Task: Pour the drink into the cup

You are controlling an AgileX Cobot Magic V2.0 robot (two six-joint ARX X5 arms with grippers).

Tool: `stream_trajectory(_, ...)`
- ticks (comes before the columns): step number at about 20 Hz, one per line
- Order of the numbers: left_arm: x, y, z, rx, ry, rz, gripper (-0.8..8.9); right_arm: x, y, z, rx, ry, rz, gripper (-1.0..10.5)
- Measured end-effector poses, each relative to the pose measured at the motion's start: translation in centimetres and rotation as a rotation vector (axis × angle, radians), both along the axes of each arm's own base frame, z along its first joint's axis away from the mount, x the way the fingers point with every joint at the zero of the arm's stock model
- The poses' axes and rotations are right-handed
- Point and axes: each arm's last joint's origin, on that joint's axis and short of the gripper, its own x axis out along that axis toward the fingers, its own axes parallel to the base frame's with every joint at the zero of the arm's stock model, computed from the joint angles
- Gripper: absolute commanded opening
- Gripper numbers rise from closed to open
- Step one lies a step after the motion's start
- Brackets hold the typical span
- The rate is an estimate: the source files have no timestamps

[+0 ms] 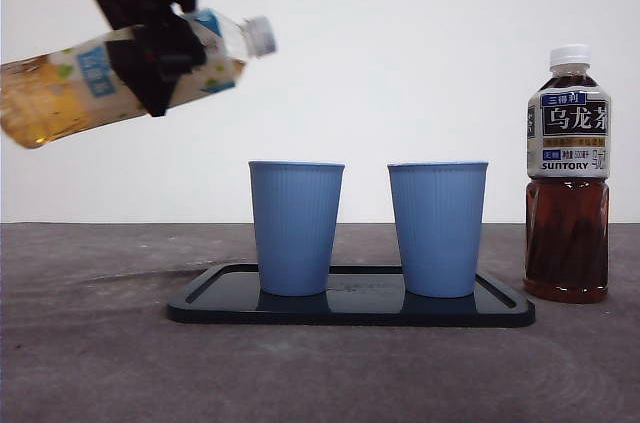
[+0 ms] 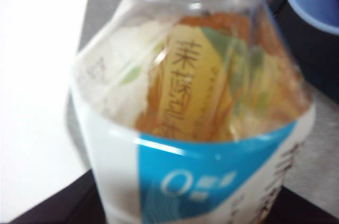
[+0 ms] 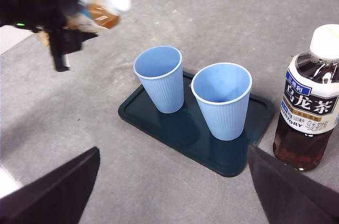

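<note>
We have the left gripper (image 1: 150,48) clamped round the middle of the green tea bottle (image 1: 60,93), which hangs in the air tipped close to level, its neck a little higher than its base. The white cap (image 1: 260,35) is on, as far as we can see, and it points toward the two blue cups. The near cup (image 1: 295,228) stands below and ahead of the cap, on the dark tray (image 1: 210,303); the far cup (image 1: 438,228) stands beside it, further from the gripper, and the two do not touch. Both look empty from the right wrist view.

To pour well, we judge that the mouth of the bottle must come over the near cup before we tilt further, since at present the neck is short of its rim. The tilt should be slow, the tea being pooled toward the base. With the cap on, nothing can flow.

The right gripper (image 3: 169,192) waits well back from the tray with its jaws spread wide, holding nothing. The brown tea bottle (image 1: 567,183) stands upright beyond the far cup, off the tray.
</note>
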Motion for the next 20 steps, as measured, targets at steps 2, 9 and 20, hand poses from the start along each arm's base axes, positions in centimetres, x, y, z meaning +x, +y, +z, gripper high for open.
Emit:
stream_trajectory(2, 0.5, -1.2, -0.8, 0.106, -0.004, -0.015, 2.14, 0.0, 0.0, 0.0, -0.001, 0.0, 0.0, 4.5)
stream_trajectory(9, 1.2, -2.6, -3.3, 0.325, 0.002, -0.014, 2.14, 0.0, 0.0, 0.0, -0.001, -0.001, 0.001, 4.5)
stream_trajectory(20, 1.3, -3.6, -4.9, 0.51, 0.01, -0.034, 2.08, 0.0, 0.0, 0.0, -0.001, -0.001, 0.001, 4.5)
